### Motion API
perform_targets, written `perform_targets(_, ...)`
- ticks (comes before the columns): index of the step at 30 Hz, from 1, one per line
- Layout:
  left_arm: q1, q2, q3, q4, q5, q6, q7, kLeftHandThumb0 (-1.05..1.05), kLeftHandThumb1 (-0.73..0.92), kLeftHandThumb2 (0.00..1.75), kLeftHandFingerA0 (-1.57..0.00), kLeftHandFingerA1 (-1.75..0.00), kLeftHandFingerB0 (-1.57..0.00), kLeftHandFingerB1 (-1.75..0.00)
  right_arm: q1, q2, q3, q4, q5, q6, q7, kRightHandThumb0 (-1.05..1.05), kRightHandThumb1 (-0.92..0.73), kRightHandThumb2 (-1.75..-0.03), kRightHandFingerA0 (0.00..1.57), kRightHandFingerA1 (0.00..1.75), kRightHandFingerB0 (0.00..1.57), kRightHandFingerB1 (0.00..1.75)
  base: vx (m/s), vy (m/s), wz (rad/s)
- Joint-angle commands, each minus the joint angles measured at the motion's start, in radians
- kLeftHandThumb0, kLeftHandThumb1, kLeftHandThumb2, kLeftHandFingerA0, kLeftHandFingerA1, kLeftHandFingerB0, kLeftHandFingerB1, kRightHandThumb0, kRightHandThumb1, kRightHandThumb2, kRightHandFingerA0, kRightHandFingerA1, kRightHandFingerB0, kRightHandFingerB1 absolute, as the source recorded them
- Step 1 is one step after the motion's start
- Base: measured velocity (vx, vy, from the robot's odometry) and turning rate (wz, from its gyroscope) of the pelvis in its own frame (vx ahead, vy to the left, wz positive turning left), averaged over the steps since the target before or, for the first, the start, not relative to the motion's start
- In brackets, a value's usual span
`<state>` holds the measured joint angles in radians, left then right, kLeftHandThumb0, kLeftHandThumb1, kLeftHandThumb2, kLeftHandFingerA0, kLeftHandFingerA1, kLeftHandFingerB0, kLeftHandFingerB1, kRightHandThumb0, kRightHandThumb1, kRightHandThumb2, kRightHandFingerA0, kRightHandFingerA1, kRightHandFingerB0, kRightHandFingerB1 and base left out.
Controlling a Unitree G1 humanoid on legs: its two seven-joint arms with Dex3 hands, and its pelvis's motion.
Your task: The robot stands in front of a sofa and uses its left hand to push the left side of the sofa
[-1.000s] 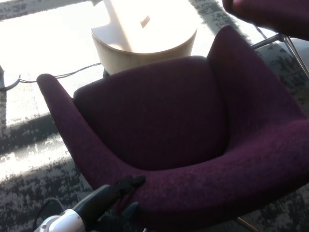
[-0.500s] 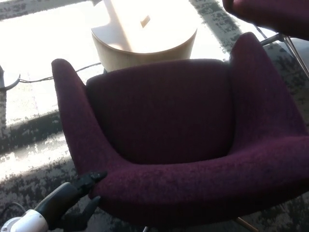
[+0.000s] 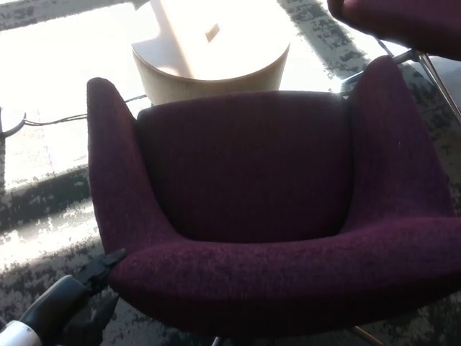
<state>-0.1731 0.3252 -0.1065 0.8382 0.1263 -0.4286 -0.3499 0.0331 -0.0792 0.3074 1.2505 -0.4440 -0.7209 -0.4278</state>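
Sofa [image 3: 252, 209] squared to camera, seat opening facing away; left hand [image 3: 97, 288] fingertips on near-left corner, fingers apart.

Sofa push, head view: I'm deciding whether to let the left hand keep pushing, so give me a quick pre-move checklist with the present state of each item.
1. Left hand at the left near corner of the purple sofa: ok, fingertips meet the fabric edge.
2. Firm contact rather than a graze: cannot tell, the palm is hidden.
3. Round wooden table clear of the sofa's far side: not ok, it sits right behind it.
4. Cable on the floor at far left: cannot tell, it runs behind the sofa's left arm.
5. Second purple seat at top right: cannot tell, the gap is unclear.
6. Right hand: cannot tell, not in view.
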Motion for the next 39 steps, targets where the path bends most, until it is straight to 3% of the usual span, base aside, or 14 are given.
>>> perform_targets(1, 0.054, 0.028, 0.013, 0.049, -0.014, -0.045, -0.031, -0.93, 0.82, 1.21, -0.04, -0.26, -0.07, -0.16, 0.003, -0.013, 0.004, 0.003, -0.008, 0.014, -0.011, -0.48, -0.67, -0.6, 0.84, 0.71, 0.73, 0.46, 0.0, 0.0, 0.0)
perform_targets(5, 0.07, 0.03, 0.025, 0.076, -0.028, -0.047, -0.035, -0.88, 0.76, 1.2, -0.01, -0.24, -0.03, -0.18, 0.009, -0.01, 0.004, 0.003, -0.009, 0.006, -0.017, -0.48, -0.66, -0.59, 0.84, 0.77, 0.75, 0.47, 0.0, 0.0, 0.0)
perform_targets(14, 0.143, -0.002, 0.119, 0.158, -0.104, -0.088, -0.024, -0.85, 0.84, 1.24, 0.0, -0.24, -0.09, -0.2, 0.012, -0.02, 0.013, 0.006, -0.021, 0.003, -0.03, -0.47, -0.66, -0.59, 0.83, 0.79, 0.75, 0.47, 0.0, 0.0, 0.0)
perform_targets(16, 0.178, -0.032, 0.162, 0.151, -0.153, -0.103, -0.05, -0.94, 0.88, 1.26, -0.03, -0.2, -0.04, -0.11, 0.014, -0.018, 0.011, 0.006, -0.019, 0.006, -0.02, -0.48, -0.66, -0.6, 0.83, 0.79, 0.73, 0.46, 0.0, 0.0, 0.0)
perform_targets(19, 0.213, -0.068, 0.197, 0.139, -0.183, -0.103, -0.068, -0.82, 0.79, 1.24, 0.0, -0.25, -0.01, -0.18, 0.019, -0.015, 0.007, 0.008, -0.016, 0.01, -0.016, -0.48, -0.67, -0.59, 0.84, 0.77, 0.74, 0.46, 0.0, 0.0, 0.0)
perform_targets(21, 0.233, -0.087, 0.222, 0.134, -0.202, -0.119, -0.087, -0.83, 0.78, 1.22, -0.01, -0.26, -0.03, -0.19, 0.018, -0.012, 0.01, 0.009, -0.02, 0.01, -0.02, -0.48, -0.66, -0.59, 0.84, 0.77, 0.75, 0.47, 0.0, 0.0, 0.0)
perform_targets(22, 0.258, -0.104, 0.23, 0.121, -0.216, -0.128, -0.096, -0.95, 0.87, 1.24, -0.06, -0.19, -0.08, -0.11, 0.017, -0.013, 0.014, 0.007, -0.024, 0.006, -0.025, -0.47, -0.66, -0.6, 0.83, 0.86, 0.75, 0.48, 0.0, 0.0, 0.0)
perform_targets(26, 0.311, -0.145, 0.241, 0.12, -0.214, -0.146, -0.102, -0.95, 0.87, 1.24, -0.07, -0.17, -0.08, -0.11, 0.015, -0.014, 0.021, 0.007, -0.031, 0.01, -0.025, -0.47, -0.67, -0.6, 0.83, 0.75, 0.74, 0.47, 0.0, 0.0, 0.0)
perform_targets(27, 0.321, -0.155, 0.232, 0.139, -0.199, -0.137, -0.092, -0.83, 0.79, 1.22, 0.0, -0.25, -0.06, -0.2, 0.017, -0.014, 0.023, 0.007, -0.034, 0.009, -0.028, -0.47, -0.67, -0.6, 0.83, 0.76, 0.74, 0.47, 0.0, 0.0, 0.0)
perform_targets(28, 0.324, -0.166, 0.233, 0.153, -0.198, -0.141, -0.086, -0.88, 0.82, 1.21, 0.0, -0.28, -0.14, -0.21, 0.017, -0.014, 0.026, 0.007, -0.035, 0.006, -0.032, -0.46, -0.67, -0.59, 0.83, 0.79, 0.75, 0.47, 0.0, 0.0, 0.0)
perform_targets(34, 0.327, -0.173, 0.221, 0.177, -0.181, -0.143, -0.076, -0.92, 0.84, 1.24, -0.06, -0.19, -0.08, -0.14, 0.021, -0.015, 0.028, 0.01, -0.031, 0.003, -0.032, -0.48, -0.66, -0.6, 0.83, 0.82, 0.74, 0.47, 0.0, 0.0, 0.0)
perform_targets(35, 0.325, -0.175, 0.208, 0.254, -0.149, -0.18, -0.05, -0.88, 0.86, 1.25, 0.0, -0.19, -0.01, -0.16, 0.035, -0.014, 0.036, 0.01, -0.038, 0.013, -0.038, -0.47, -0.67, -0.6, 0.83, 0.69, 0.73, 0.46, 0.0, 0.0, 0.0)
perform_targets(36, 0.322, -0.171, 0.192, 0.273, -0.125, -0.179, -0.022, -0.93, 0.89, 1.26, -0.04, -0.19, -0.09, -0.19, 0.037, -0.015, 0.038, 0.011, -0.038, 0.013, -0.04, -0.47, -0.67, -0.61, 0.84, 0.69, 0.72, 0.46, 0.0, 0.0, 0.0)
perform_targets(39, 0.312, -0.168, 0.178, 0.296, -0.121, -0.189, -0.005, -0.93, 0.89, 1.26, -0.04, -0.19, -0.09, -0.19, 0.037, -0.016, 0.039, 0.012, -0.037, 0.013, -0.042, -0.47, -0.67, -0.61, 0.84, 0.69, 0.72, 0.46, 0.0, 0.0, 0.0)
